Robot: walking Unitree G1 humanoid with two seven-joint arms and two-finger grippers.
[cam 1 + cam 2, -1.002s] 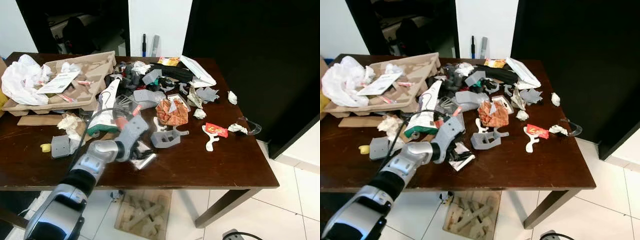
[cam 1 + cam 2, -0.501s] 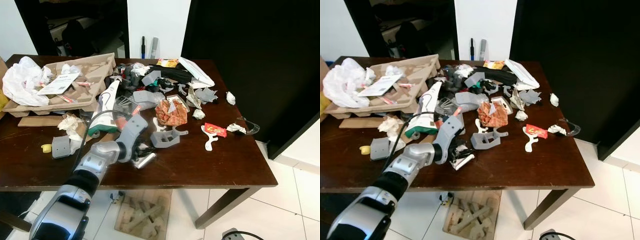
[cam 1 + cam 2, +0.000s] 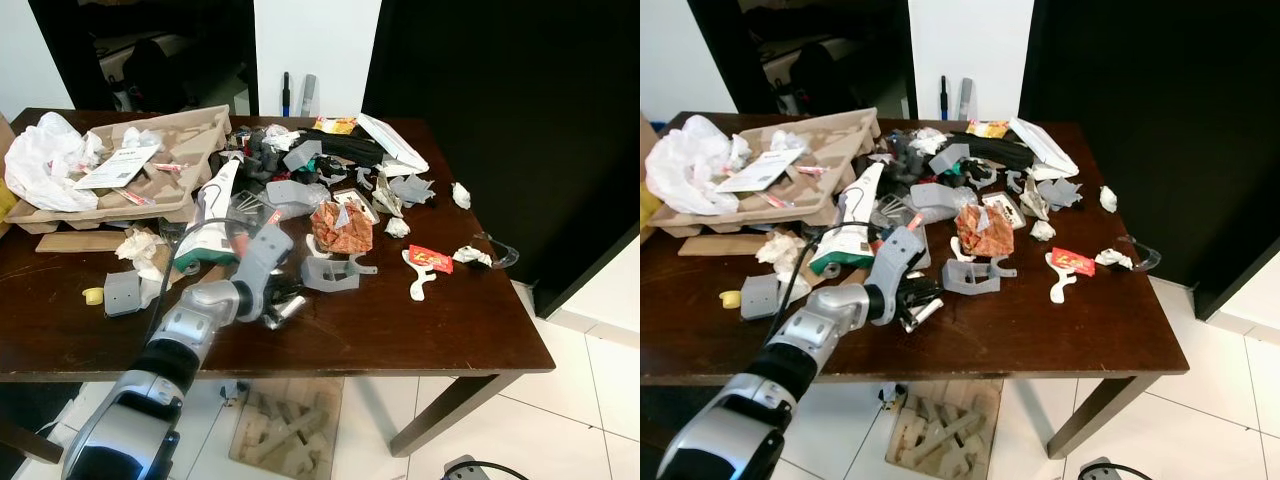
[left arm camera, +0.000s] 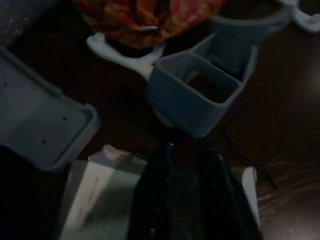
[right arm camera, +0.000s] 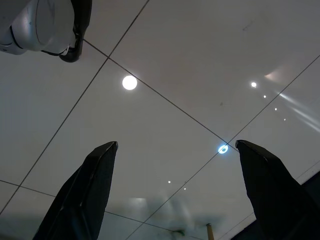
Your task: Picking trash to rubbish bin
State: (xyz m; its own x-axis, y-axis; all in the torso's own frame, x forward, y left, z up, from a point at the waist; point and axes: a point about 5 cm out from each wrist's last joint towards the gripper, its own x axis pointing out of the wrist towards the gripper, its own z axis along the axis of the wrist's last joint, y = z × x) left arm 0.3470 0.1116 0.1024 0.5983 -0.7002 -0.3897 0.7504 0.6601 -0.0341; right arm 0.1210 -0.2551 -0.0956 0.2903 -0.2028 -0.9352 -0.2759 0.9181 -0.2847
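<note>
Dark wooden table [image 3: 420,330] heaped with trash, the left pincer [image 3: 281,303] low at its front edge.

Its black fingers [image 4: 170,200] lie pressed together over a flat silvery wrapper [image 4: 100,195]; whether they truly pinch it cannot be told. The wrapper sits directly beneath the fingers, spreading to either side of them. Just beyond the fingertips stands a grey plastic bracket [image 3: 328,274], with a crumpled orange wrapper [image 3: 343,226] farther on. A thin wrapper may slip free on lifting, or the fingers may knock the bracket, since it stands so close. The right pincer [image 5: 170,195] hangs idle over floor tiles, fingers spread apart.
</note>
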